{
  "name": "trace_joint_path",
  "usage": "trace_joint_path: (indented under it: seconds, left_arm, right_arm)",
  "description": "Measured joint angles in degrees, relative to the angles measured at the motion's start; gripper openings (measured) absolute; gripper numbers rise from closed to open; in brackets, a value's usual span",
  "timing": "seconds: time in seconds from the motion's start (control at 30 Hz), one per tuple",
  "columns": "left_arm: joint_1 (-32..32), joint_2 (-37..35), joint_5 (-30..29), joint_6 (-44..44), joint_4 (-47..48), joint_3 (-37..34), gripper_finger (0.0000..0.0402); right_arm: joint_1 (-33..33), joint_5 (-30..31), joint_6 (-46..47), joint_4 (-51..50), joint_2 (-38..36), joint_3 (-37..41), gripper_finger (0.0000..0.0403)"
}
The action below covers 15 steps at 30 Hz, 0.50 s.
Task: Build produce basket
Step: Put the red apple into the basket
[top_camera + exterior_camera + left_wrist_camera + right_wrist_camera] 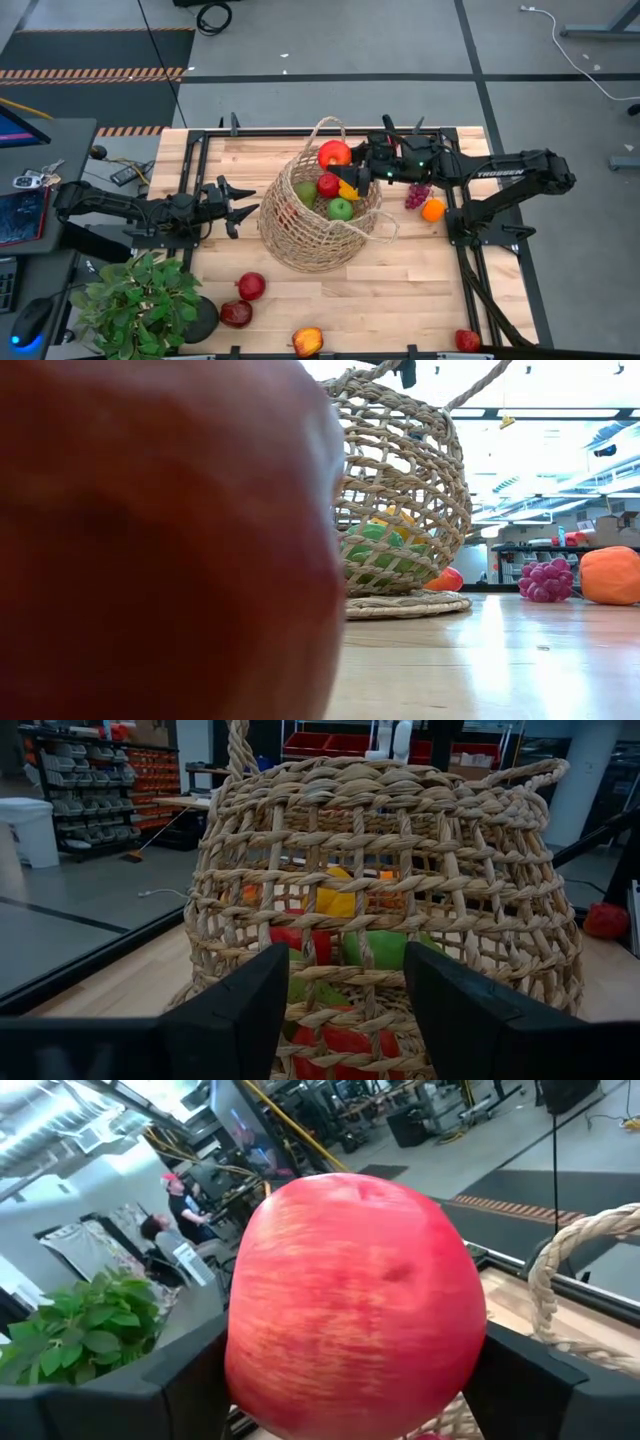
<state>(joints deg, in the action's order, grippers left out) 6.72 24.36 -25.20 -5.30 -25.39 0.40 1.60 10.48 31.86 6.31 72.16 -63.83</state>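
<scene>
The tan wicker basket (320,215) rests on its flat base (405,605) mid-table and holds red, green and yellow produce (335,195). My right gripper (345,157) hovers over the basket's far rim, shut on a red apple (334,153). My left gripper (240,205) is open, level with the table, just left of the basket's wall (380,890), touching nothing. A purple grape bunch (417,195) and an orange (433,209) lie to the right of the basket. My right gripper pinches the red apple (355,1300) between its two fingers (190,1375), one on each side of its widest part. The fingers reach in about level from the table's right. The apple is lifted clear above the basket's far rim (590,1240).
Loose red fruits lie near the front edge (251,286) (236,313) (467,340), with a red-yellow one (308,341). One red fruit (150,540) fills the low view's left. A leafy potted plant (140,305) stands at the near-left corner. Black rails (190,180) frame the table.
</scene>
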Motion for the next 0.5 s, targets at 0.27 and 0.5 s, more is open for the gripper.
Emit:
trace_joint_path:
  seconds: [0.27,0.5]
  left_arm:
    - [0.0,0.0,0.0,0.0,0.0,0.0,0.0210]
    - [0.0,0.0,0.0,0.0,0.0,0.0,0.0205]
  right_arm:
    - [0.3,-0.3,0.1,-3.8,1.4,0.0,0.0332]
    - [1.8,-7.3,-0.9,-5.9,10.3,0.1,0.0332]
